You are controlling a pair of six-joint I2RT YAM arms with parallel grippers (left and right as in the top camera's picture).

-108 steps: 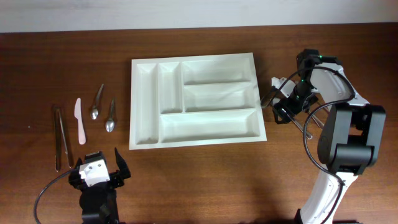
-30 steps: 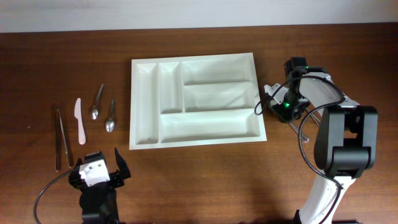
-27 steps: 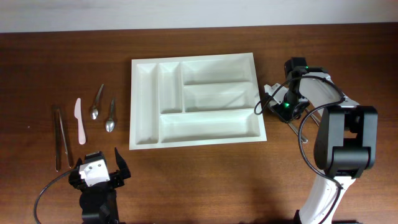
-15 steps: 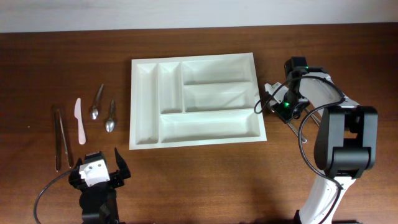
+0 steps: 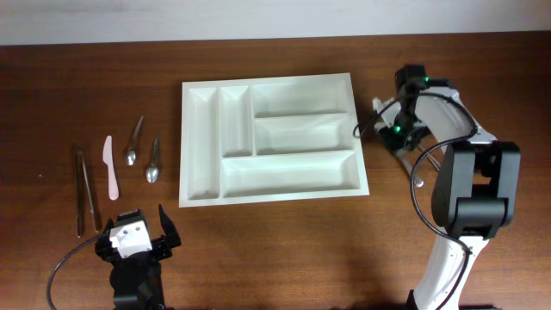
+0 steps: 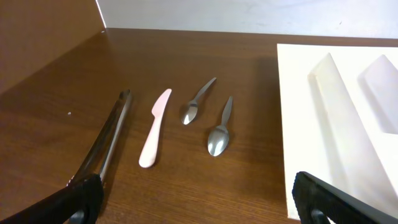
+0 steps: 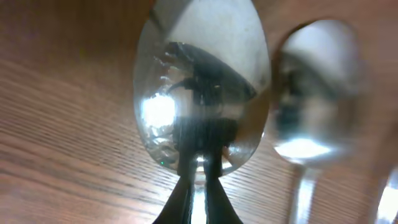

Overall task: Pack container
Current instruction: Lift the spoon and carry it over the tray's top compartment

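Observation:
The container, a large white tray with several compartments, lies in the middle of the table with nothing in it. Just off its right edge my right gripper is shut on a metal spoon. In the right wrist view the spoon's bowl fills the frame, and the dark fingers of that gripper pinch its neck. A second spoon lies beside it on the wood. My left gripper rests near the front left edge, open and holding nothing.
Left of the tray lie metal tongs, a pink knife and two small spoons; the left wrist view shows them too. More metal cutlery lies under the right arm.
My right gripper has closed on the spoon and shifted a little toward the back of the table with it. The left arm has not moved.

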